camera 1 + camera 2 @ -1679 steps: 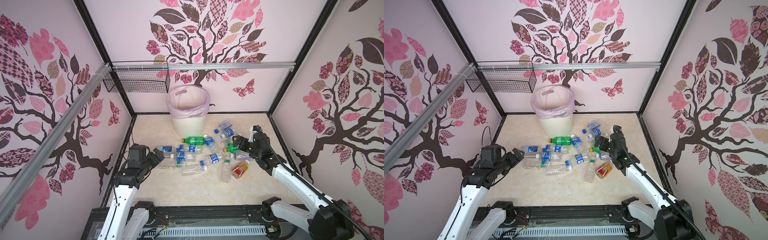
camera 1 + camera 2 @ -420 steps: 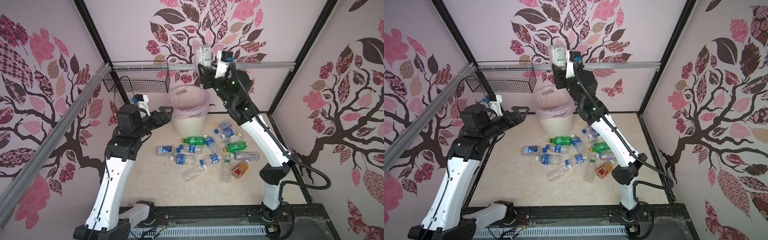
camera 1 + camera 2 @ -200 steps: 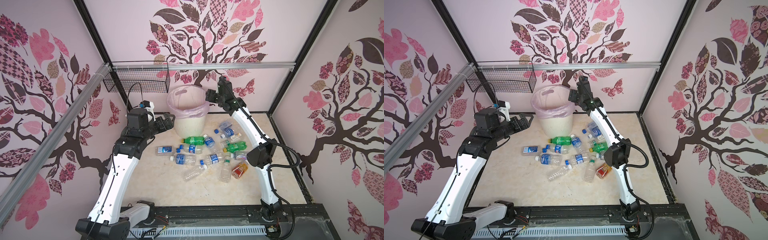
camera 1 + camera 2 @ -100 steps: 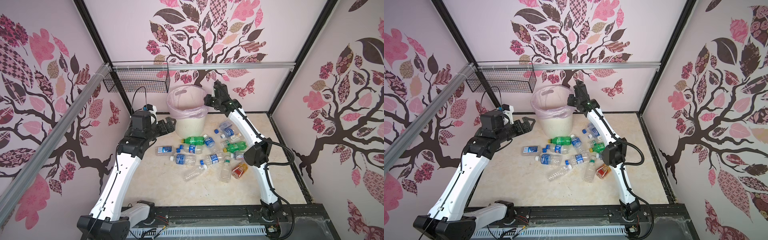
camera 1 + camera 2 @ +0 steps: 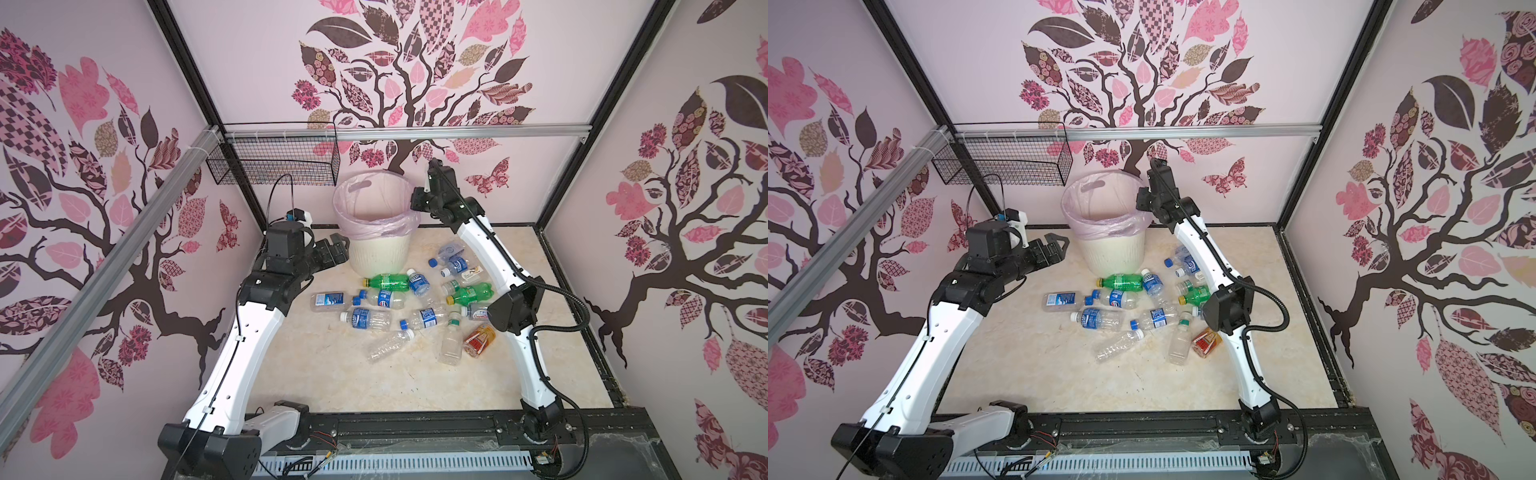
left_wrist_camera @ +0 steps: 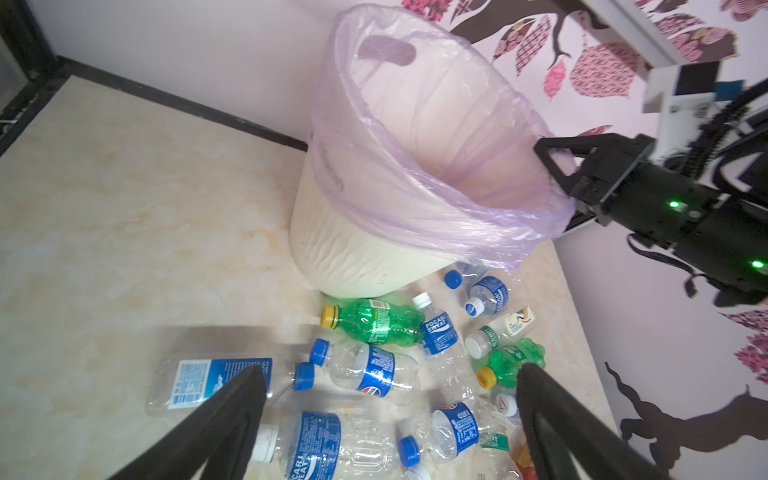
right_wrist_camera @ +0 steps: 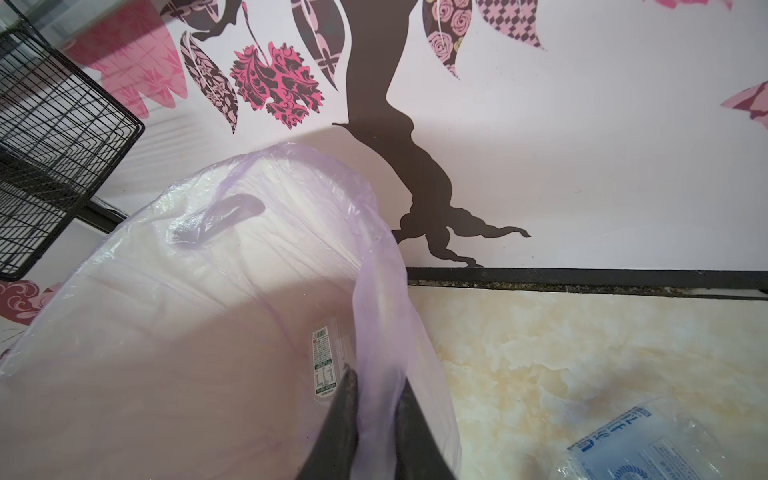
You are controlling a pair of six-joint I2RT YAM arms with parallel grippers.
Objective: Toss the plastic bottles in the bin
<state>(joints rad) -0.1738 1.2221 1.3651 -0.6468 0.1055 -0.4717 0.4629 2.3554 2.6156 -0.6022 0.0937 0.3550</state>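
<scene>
**Right fingers at the bin's rim, left gripper open beside its wall**

Your bin (image 5: 377, 259) stands at the back of the floor (image 5: 332, 374), close to the rear wall, with its pink bag (image 6: 395, 216) folded over the rim. Your right gripper (image 7: 376, 376) sits on the near-right stretch of that rim. Its fingers are drawn close together, one over the bin's inside and one outside, and the bag's fold lies between them. You cannot tell whether they really nip the plastic. One clear bottle (image 7: 324, 361) lies inside the bin, below that gripper.

Your left gripper (image 5: 337, 249) is raised, just beside the bin's left flank. Its jaws are spread wide and it holds nothing.

The other plastic bottles (image 5: 370, 319) lie scattered on the floor in front of the bin and to its right. The nearest green bottle (image 5: 388, 282) is just beside the bin's base. The right arm's elbow (image 5: 515, 307) hangs over the pile's right edge and covers part of a bottle. The orange-red labelled bottle (image 5: 478, 338) lies just beside that elbow.

For room to move, you have bare floor left of the pile, under your left arm. There is also a broad bare strip between the pile and the robot's base. Overhead, the wire mesh basket (image 5: 274, 162) hangs from the rail (image 5: 457, 132), up and to the left of the bin.
</scene>
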